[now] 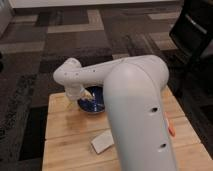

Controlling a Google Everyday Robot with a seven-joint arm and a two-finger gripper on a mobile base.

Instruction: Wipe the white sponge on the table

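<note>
My gripper (84, 96) hangs at the far left part of the table (65, 131), a light tan rectangular butcher-block top of wood with plank seams running its length; it sits at the near left rim of the blue bowl (98, 106), a small round dark-blue dish, and seems to touch or just overlap that rim; the gripper is open. My white arm (136, 100), thick, smooth and rounded, rises from the lower right, fills much of the middle of the view, bends at a pale elbow to the left and drops down to the bowl; it hides a broad strip of the tabletop behind it.

The white sponge (102, 142), a small flat off-white rectangular block, lies flat on the wood nearer the front edge, slightly askew to the plank seams, just left of my arm and well apart from the gripper; nothing touches it. A small orange object (171, 128) shows at the right edge of my arm, over the right part of the table; what it is I cannot tell.

The wood looks bare and faintly glossy around the bowl. Around the table lies the carpet (30, 55), a dark grey and brown floor covering patterned with paler rectangular patches; a black chair (196, 29) stands on it at the upper right, well apart from the table.
</note>
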